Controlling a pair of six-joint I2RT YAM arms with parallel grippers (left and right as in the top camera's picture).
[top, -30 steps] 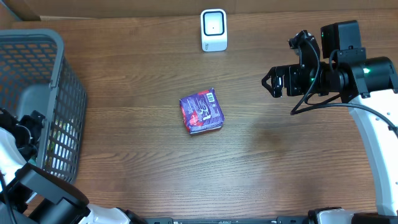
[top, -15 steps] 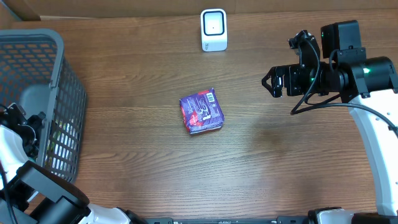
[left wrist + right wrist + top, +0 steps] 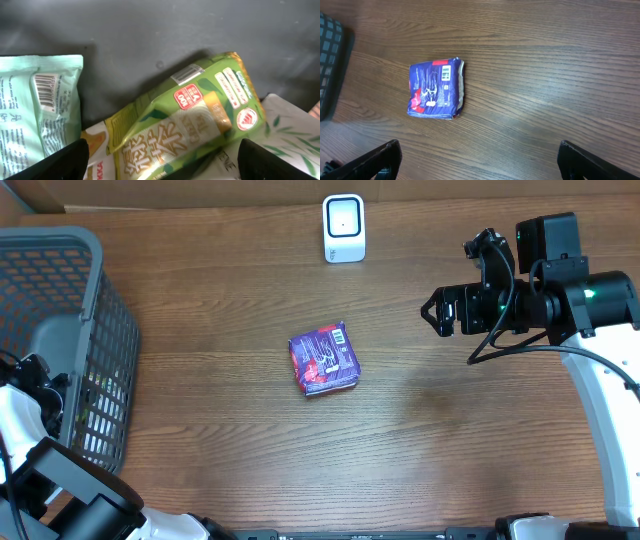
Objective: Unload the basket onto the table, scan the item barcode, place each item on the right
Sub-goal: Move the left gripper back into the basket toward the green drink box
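Both open, empty: left hand over green packet, right hand aloft.

Our two arms: white shells, black joints

On our right arm we see a glossy white link rising into a black wrist block, where a small green light glows. A boxy black camera housing sits on top and a thin black cable loops beneath. The right tool is black and angular. Our left arm shows the same white shell with black segments, and the left tool ends in matte black wedge-shaped fingertips.
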